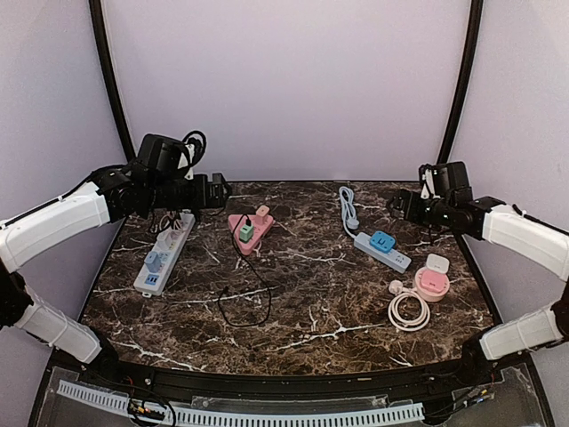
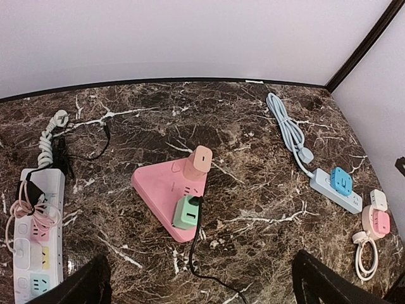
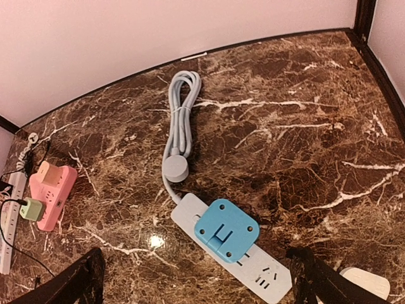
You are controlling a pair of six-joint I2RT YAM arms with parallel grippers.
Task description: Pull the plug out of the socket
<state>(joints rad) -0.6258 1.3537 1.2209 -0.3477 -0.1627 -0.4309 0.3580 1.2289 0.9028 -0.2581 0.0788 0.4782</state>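
A pink triangular socket lies at the table's back middle. It carries a green plug with a black cable and a peach plug. My left gripper hovers open above and just left of it, holding nothing. A grey power strip bears a square blue plug. Behind that strip my right gripper hangs open and empty.
A white power strip with several small plugs lies at the left edge. A round pink socket with a white plug and coiled white cable sits at the right. A bundled grey cord runs back from the grey strip.
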